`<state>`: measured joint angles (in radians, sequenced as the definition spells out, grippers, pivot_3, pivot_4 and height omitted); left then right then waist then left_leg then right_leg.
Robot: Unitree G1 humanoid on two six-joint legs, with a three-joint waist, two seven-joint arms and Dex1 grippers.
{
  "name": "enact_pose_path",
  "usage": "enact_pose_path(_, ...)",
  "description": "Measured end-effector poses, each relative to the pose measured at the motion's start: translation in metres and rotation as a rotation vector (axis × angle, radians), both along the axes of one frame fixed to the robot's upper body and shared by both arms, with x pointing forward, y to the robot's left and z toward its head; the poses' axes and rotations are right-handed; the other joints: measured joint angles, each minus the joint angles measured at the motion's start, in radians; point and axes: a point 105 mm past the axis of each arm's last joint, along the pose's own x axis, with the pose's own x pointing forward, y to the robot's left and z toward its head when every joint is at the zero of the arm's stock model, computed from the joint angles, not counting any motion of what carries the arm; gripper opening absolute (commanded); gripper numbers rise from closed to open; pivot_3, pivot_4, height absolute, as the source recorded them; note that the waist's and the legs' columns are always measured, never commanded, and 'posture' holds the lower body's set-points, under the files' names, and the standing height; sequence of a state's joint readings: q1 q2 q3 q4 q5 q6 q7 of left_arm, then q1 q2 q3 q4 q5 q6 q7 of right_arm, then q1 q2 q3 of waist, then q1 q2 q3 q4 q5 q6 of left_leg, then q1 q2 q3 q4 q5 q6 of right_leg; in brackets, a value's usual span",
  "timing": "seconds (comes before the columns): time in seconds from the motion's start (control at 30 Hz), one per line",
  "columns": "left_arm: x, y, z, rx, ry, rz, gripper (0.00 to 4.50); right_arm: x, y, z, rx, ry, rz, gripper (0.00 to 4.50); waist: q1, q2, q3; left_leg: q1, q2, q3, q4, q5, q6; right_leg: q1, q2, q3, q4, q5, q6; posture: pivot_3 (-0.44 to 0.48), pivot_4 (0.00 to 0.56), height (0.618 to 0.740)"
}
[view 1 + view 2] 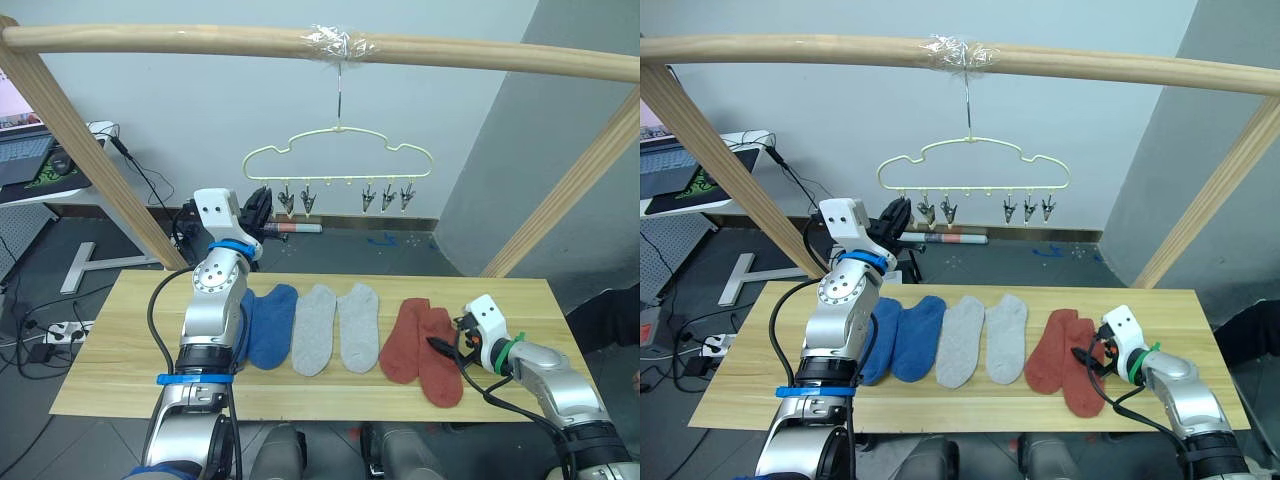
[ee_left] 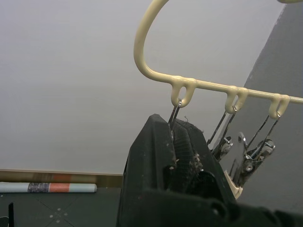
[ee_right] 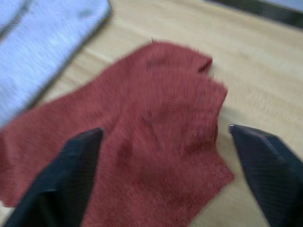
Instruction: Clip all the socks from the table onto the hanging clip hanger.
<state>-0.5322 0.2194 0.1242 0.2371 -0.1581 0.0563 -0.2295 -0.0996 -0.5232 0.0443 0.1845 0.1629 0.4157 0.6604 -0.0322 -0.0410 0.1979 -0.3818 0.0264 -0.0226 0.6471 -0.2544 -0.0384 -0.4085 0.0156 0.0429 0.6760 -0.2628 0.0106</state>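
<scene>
Six socks lie in a row on the wooden table (image 1: 110, 370): two blue (image 1: 272, 322), one partly behind my left arm, two light grey (image 1: 316, 326) and two rust red (image 1: 440, 368). The pale yellow-green clip hanger (image 1: 340, 140) hangs from the pole above, with its dark clips (image 1: 387, 198) empty. My left gripper (image 1: 258, 208) is raised to the hanger's leftmost clip (image 2: 174, 111) and is shut on it. My right gripper (image 3: 165, 132) hovers low and open over the cuff end of a red sock (image 3: 156, 123), one finger on each side.
A thick wooden pole frame (image 1: 200, 40) spans the table, with slanted legs at both sides. A desk with a laptop (image 1: 25, 160) stands back left. Cables and a power strip (image 1: 60, 328) lie on the floor, and a tube (image 1: 292, 228) lies by the wall.
</scene>
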Motion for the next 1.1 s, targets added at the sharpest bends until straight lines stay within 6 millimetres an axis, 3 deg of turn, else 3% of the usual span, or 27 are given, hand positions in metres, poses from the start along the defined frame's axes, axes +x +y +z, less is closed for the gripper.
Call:
enact_pose_path(0.2, 0.000, 0.000, 0.000, 0.001, 0.000, 0.000, 0.00, 0.005, -0.002, -0.011, -0.050, 0.004, 0.012, 4.46, -0.001, 0.000, 0.000, 0.000, 0.000, 0.000, 0.000, 0.000, 0.000, 0.000, 0.000, 0.000, 0.000, 0.000, 0.000, -0.010, 0.182, 0.740)
enact_pose_path(0.3, 0.000, 0.000, 0.000, 0.001, 0.000, 0.001, 0.00, 0.004, 0.003, -0.017, -0.061, 0.003, 0.056, 3.89, 0.001, 0.000, 0.000, 0.000, 0.000, 0.000, 0.000, 0.000, 0.000, 0.000, 0.000, 0.000, 0.000, 0.000, 0.000, -0.003, 0.182, 0.740)
enact_pose_path(0.53, 0.000, 0.001, 0.000, 0.002, -0.001, 0.002, 0.00, 0.000, 0.003, -0.019, -0.037, 0.013, 0.085, 1.42, 0.001, 0.000, 0.000, 0.000, 0.000, 0.000, 0.000, 0.000, 0.000, 0.000, 0.000, 0.000, 0.000, 0.000, 0.000, -0.001, 0.185, 0.740)
enact_pose_path(0.67, 0.000, 0.001, 0.000, 0.003, -0.001, 0.002, 0.00, -0.002, -0.007, -0.015, -0.067, 0.004, 0.089, 0.03, 0.001, 0.000, 0.000, 0.000, 0.000, 0.000, 0.000, 0.000, 0.000, 0.000, 0.000, 0.000, 0.000, 0.000, 0.000, -0.002, 0.184, 0.740)
enact_pose_path(0.9, 0.000, 0.001, 0.000, 0.003, -0.001, 0.003, 0.00, -0.006, -0.008, -0.002, -0.084, -0.041, 0.115, 0.03, 0.000, 0.000, 0.000, 0.000, 0.001, 0.000, 0.000, 0.000, 0.000, 0.000, 0.000, 0.000, 0.000, 0.000, 0.000, -0.005, 0.185, 0.740)
enact_pose_path(1.1, 0.000, 0.001, 0.000, 0.003, -0.001, 0.004, 0.00, -0.007, 0.017, 0.043, 0.054, -0.112, 0.193, 0.03, 0.000, 0.001, 0.000, 0.000, 0.000, -0.001, 0.000, 0.000, 0.000, 0.000, 0.000, 0.000, 0.000, 0.000, 0.000, -0.005, 0.185, 0.740)
